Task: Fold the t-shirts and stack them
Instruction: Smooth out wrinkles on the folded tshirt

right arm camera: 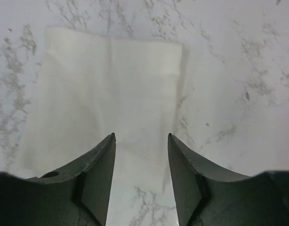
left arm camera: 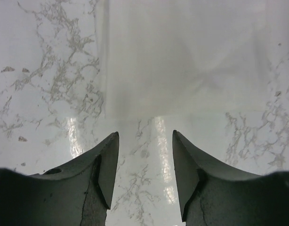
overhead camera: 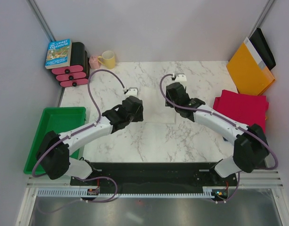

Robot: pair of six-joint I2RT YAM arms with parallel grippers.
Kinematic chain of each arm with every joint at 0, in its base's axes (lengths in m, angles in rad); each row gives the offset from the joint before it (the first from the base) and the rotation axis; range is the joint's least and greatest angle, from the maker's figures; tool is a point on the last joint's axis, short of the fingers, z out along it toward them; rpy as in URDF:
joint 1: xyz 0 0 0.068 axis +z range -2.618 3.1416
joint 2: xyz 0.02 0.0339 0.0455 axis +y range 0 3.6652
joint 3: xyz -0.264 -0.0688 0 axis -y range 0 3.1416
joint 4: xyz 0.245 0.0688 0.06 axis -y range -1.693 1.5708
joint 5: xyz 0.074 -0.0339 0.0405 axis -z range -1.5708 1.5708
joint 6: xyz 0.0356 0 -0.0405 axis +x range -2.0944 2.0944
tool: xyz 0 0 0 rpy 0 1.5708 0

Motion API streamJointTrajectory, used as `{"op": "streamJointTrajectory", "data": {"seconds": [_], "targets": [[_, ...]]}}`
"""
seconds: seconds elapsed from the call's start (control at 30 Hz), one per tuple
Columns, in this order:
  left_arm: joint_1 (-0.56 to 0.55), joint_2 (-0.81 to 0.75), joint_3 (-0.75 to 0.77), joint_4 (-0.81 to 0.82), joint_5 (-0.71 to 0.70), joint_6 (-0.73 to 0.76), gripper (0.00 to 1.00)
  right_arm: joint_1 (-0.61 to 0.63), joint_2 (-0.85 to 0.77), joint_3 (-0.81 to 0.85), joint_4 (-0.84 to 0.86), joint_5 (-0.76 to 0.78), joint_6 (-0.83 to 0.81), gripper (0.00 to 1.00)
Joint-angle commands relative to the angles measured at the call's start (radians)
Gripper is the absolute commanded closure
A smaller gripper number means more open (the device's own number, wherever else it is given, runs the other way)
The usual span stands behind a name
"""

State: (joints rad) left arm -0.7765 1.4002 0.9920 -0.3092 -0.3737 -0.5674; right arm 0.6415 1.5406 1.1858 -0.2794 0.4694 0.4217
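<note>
A folded white t-shirt [overhead camera: 156, 110] lies flat on the marbled tabletop between my two grippers. It fills the upper part of the left wrist view [left arm camera: 182, 56] and the left part of the right wrist view [right arm camera: 107, 94]. My left gripper [overhead camera: 136, 111] is open and empty just left of it; its tips [left arm camera: 145, 141] hover over bare table short of the shirt's edge. My right gripper [overhead camera: 171, 100] is open and empty at the shirt's right side, its tips [right arm camera: 140, 141] over the shirt's near edge. A folded crimson red t-shirt [overhead camera: 241, 107] lies at the right edge.
An orange-yellow envelope [overhead camera: 249, 70] with a black item behind it leans at the back right. A green tray [overhead camera: 43, 123] sits off the table's left edge. A book [overhead camera: 58, 52] on a pink-and-black rack [overhead camera: 74, 70] and two mugs [overhead camera: 106, 60] stand at the back left.
</note>
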Motion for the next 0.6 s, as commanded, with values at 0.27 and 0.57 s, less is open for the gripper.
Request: {"op": "streamJointTrajectory", "data": {"seconds": [0.27, 0.57], "targets": [[-0.012, -0.090, -0.041, -0.082, 0.076, 0.001, 0.47, -0.138, -0.688, -0.751, 0.934, 0.434, -0.539, 0.31], [-0.053, -0.202, -0.046, -0.133, 0.136, 0.004, 0.47, -0.213, -0.340, -0.825, 1.035, 0.410, -0.446, 0.02]]}}
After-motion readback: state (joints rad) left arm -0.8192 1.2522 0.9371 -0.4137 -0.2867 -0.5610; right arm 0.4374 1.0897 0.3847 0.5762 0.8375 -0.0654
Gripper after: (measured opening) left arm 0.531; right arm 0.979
